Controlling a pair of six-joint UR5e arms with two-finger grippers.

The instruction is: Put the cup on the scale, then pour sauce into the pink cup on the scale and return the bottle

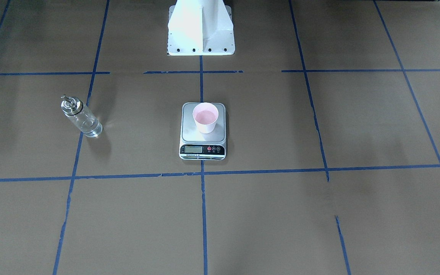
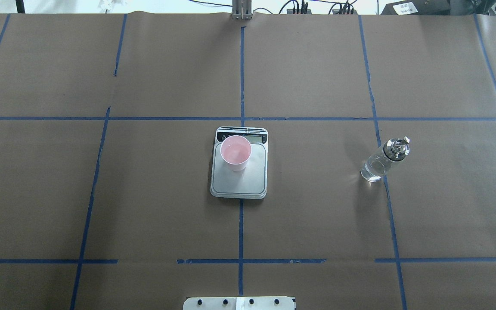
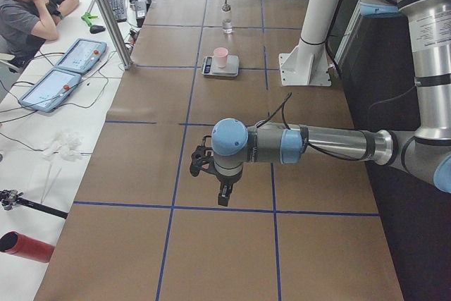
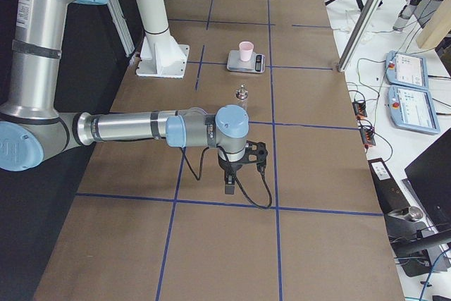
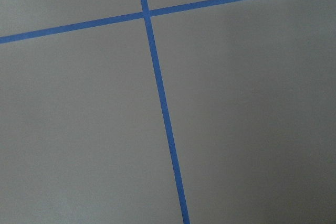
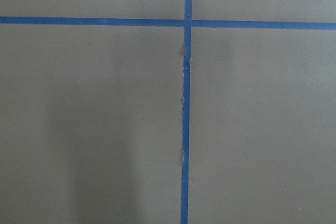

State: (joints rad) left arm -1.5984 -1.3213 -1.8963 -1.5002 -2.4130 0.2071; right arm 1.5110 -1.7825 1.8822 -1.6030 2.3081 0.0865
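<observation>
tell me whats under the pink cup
The pink cup stands on the digital scale, on its silver platform. The patch of platform directly beneath the cup's base is covered and cannot be seen.

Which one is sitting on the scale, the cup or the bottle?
The cup: it is pink and stands on the scale. The bottle is clear glass and stands off to the side, away from it.
</observation>
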